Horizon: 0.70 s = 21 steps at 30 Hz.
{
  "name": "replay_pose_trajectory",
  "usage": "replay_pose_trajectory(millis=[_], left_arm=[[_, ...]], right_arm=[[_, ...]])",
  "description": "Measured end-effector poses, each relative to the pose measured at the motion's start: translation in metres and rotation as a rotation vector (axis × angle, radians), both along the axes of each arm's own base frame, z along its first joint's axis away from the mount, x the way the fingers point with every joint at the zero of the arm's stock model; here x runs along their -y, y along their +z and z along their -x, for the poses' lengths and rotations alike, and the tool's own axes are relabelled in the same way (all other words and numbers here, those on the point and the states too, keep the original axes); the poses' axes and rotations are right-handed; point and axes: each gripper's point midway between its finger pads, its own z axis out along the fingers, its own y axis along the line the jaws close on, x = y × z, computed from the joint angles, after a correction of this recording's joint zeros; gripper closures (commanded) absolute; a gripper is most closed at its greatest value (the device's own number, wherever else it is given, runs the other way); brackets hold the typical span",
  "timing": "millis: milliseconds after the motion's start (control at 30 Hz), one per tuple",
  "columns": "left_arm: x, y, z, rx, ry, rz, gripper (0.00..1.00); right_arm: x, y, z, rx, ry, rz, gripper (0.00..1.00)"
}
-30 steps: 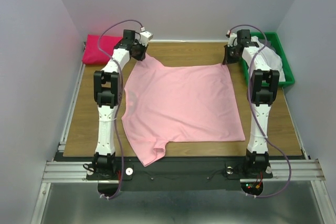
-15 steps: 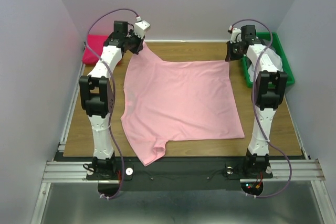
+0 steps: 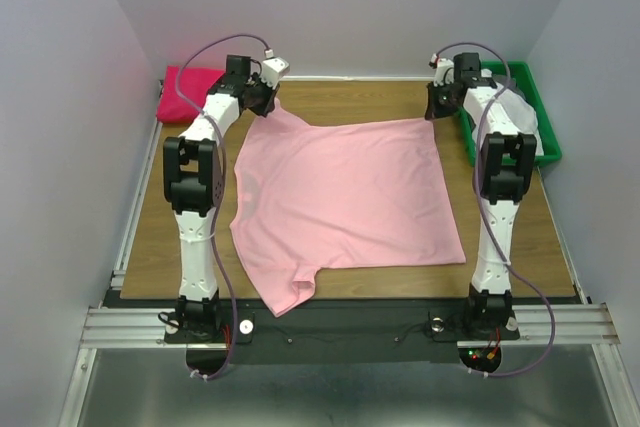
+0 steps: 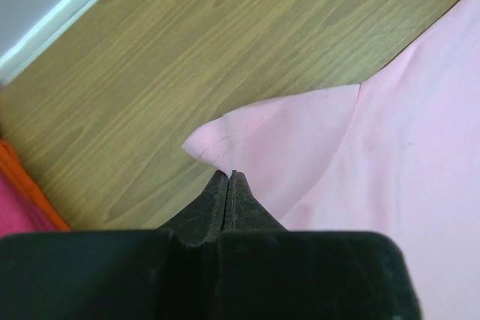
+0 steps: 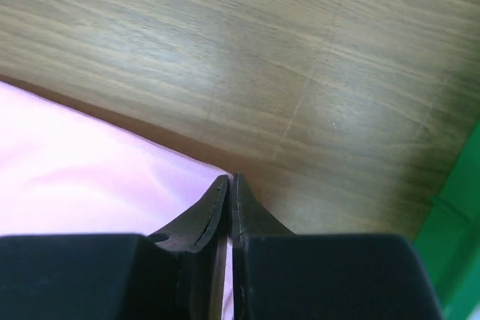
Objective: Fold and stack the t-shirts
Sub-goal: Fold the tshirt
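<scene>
A light pink t-shirt (image 3: 345,202) lies spread flat over the middle of the wooden table. My left gripper (image 3: 268,103) is shut on its far left sleeve (image 4: 285,136), which it holds just above the table; in the left wrist view the gripper (image 4: 229,176) pinches the sleeve's hem. My right gripper (image 3: 436,110) is shut on the shirt's far right corner (image 5: 112,162), with cloth showing between its jaws (image 5: 229,181). A folded magenta shirt (image 3: 188,92) lies at the far left corner.
A green bin (image 3: 536,107) holding white cloth (image 3: 522,117) stands at the far right. The magenta shirt's edge shows in the left wrist view (image 4: 19,200). Walls close in the table at back and sides.
Both grippers rose with the far edge of the shirt half a second ago and have come partly back down. The shirt's far edge lies flatter and slightly nearer again.
</scene>
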Motion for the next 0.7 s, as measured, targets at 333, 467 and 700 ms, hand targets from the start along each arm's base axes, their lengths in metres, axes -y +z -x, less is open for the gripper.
replay_pose_trajectory(millis=[333,467,700], left_arm=[[0.0,-0.058,-0.011,-0.079,0.009,-0.017,1.0],[0.0,-0.057,-0.016,-0.068,0.009,-0.016,1.0],[0.0,-0.042,-0.025,-0.027,0.016,-0.015,1.0]], right_arm=[[0.004,-0.038,-0.014,-0.035,-0.028,0.011,0.47],[0.005,-0.033,-0.021,-0.009,-0.034,0.013,0.48],[0.005,-0.041,-0.024,-0.008,-0.037,0.01,0.51]])
